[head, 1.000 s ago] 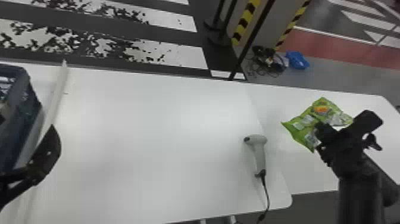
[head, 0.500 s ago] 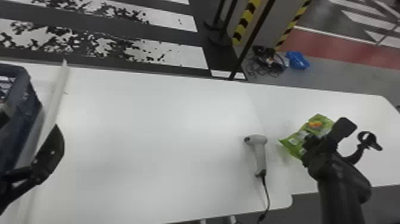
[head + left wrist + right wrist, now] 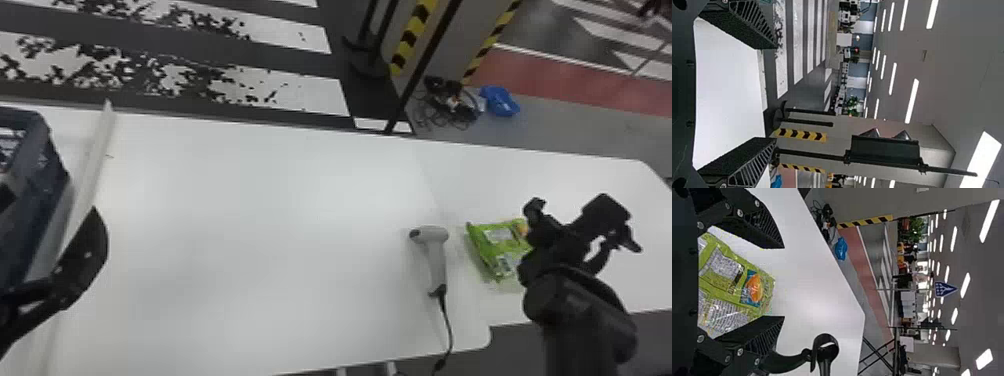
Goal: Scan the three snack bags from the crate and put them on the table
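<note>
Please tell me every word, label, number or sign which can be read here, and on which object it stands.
No word or number is clear enough to quote.
Green snack bag: printed blocks and a blue-and-orange label, too blurred to read.
Blue sign in the background: a white symbol, no readable words.
Scanner: no print that I can make out.

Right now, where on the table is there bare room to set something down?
The widest bare patch of the table lies between the pale strip and the scanner. A smaller one lies beyond the green snack bag, toward the far edge. It is crowded around the bag, between scanner and right gripper.
</note>
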Action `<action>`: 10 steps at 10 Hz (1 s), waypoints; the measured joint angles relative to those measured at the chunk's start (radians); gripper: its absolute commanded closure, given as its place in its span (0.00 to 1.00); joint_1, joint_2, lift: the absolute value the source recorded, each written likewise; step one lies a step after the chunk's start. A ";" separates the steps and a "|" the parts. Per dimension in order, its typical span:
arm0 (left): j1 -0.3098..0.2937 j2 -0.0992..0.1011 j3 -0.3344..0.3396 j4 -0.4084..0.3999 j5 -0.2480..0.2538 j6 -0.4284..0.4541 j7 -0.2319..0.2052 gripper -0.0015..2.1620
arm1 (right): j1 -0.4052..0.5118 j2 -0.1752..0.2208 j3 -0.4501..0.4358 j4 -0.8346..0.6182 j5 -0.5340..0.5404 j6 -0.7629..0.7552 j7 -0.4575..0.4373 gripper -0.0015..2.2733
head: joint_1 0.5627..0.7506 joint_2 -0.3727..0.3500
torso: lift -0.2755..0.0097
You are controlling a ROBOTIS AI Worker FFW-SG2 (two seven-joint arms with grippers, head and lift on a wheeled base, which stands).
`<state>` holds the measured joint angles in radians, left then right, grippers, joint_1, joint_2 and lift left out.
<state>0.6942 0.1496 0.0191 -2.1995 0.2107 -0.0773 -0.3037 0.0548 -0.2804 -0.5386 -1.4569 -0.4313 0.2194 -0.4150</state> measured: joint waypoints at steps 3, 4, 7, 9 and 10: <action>-0.013 0.000 -0.008 -0.001 0.001 0.000 0.001 0.01 | 0.212 0.069 0.064 -0.395 -0.004 0.066 0.077 0.04 | 0.70 0.03 | 0.64; -0.019 -0.002 -0.013 0.002 0.002 0.010 0.003 0.01 | 0.240 0.089 0.113 -0.473 -0.004 0.152 0.114 0.04 | 0.70 0.03 | 0.64; -0.024 -0.010 -0.015 0.003 0.008 0.034 0.012 0.01 | 0.298 0.153 0.348 -0.620 0.083 0.301 0.179 0.06 | 0.70 0.12 | 0.64; -0.028 -0.017 -0.013 0.009 0.015 0.042 0.021 0.01 | 0.364 0.167 0.516 -0.663 0.172 0.261 0.176 0.06 | 0.70 0.32 | 0.64; -0.033 -0.020 -0.014 0.018 0.019 0.051 0.029 0.01 | 0.410 0.168 0.572 -0.681 0.201 0.199 0.169 0.06 | 0.70 0.37 | 0.64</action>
<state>0.6609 0.1293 0.0048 -2.1818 0.2293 -0.0265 -0.2743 0.4647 -0.1122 0.0333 -2.1375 -0.2306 0.4179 -0.2459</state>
